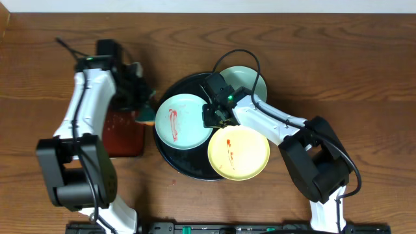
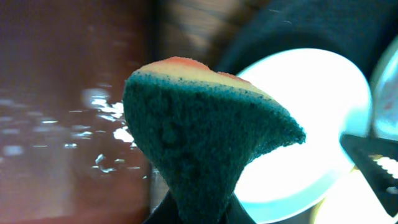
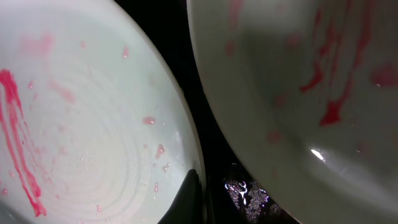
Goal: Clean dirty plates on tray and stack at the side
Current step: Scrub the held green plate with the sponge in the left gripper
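Observation:
The black round tray (image 1: 170, 156) holds three plates. A pale blue plate (image 1: 185, 127) with a red smear lies at its left, a mint plate (image 1: 247, 79) at the back right, and a pale yellow plate (image 1: 250, 156) with orange smears at the front right. My left gripper (image 1: 144, 109) is shut on a green and yellow sponge (image 2: 199, 124), just left of the blue plate (image 2: 311, 106). My right gripper (image 1: 216, 116) is at the blue plate's right rim. One finger (image 3: 189, 199) lies on the blue plate (image 3: 81, 124); the other is hidden. The yellow plate (image 3: 292, 81) is beside it.
A smaller rectangular dark red tray (image 1: 123, 133) lies left of the round tray, under my left arm, and shows in the left wrist view (image 2: 62, 112). Bare wooden table (image 1: 338, 71) surrounds both trays.

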